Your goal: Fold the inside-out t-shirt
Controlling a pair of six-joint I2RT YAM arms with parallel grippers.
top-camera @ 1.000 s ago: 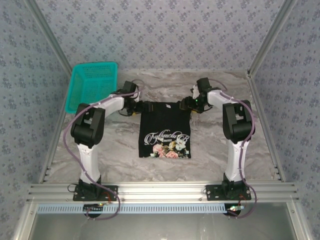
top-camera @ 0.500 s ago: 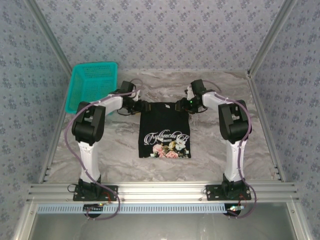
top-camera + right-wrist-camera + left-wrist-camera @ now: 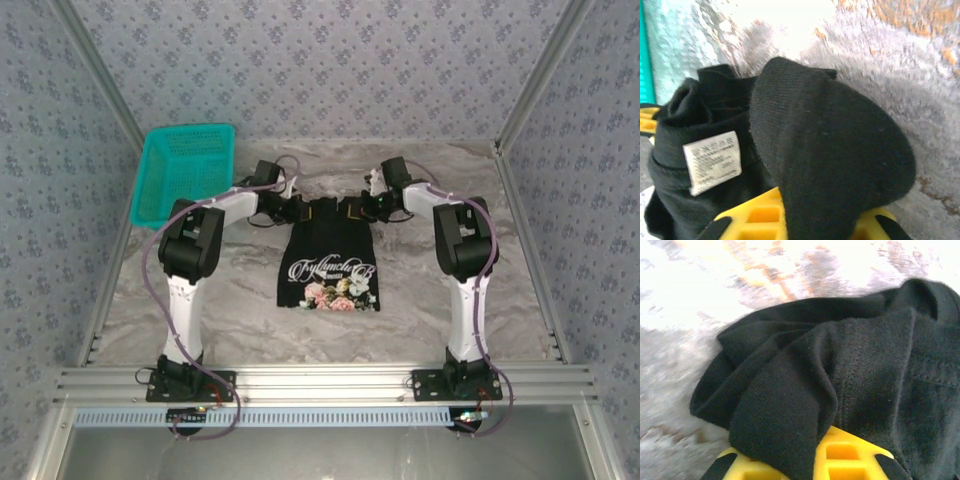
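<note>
patterned blue-grey walls close in a marble-look table [image 3: 230,290], and on it the inside-out t-shirt [image 3: 330,262] lies at the centre, its printed graphic [image 3: 332,283] face up toward six o'clock and its other end toward twelve. a teal mesh basket [image 3: 185,172] stands at ten o'clock, well apart from the cloth and untouched. the change is at the twelve o'clock end: a second ago that edge lay flat and wide with the two grippers spread at its outer corners, and now the left gripper [image 3: 300,211] and right gripper [image 3: 360,208] have come in toward each other and clamped down, so the top of the shirt is gathered into a narrower, puckered band while the printed end has kept its place. the left wrist view shows thick black folds [image 3: 805,390] heaped over the yellow fingers [image 3: 840,460], pinched between them; the right wrist view shows the same, a rounded lobe of cloth [image 3: 830,145] lapped over its yellow fingers [image 3: 757,214], with a white care label [image 3: 712,161] showing beside it at nine o'clock. both holds look like bunched handfuls rather than a clean single edge. as a judgement, the grasp for the fold has just been made and no fold is laid yet; the next pull toward six o'clock may drag extra layers along.
</note>
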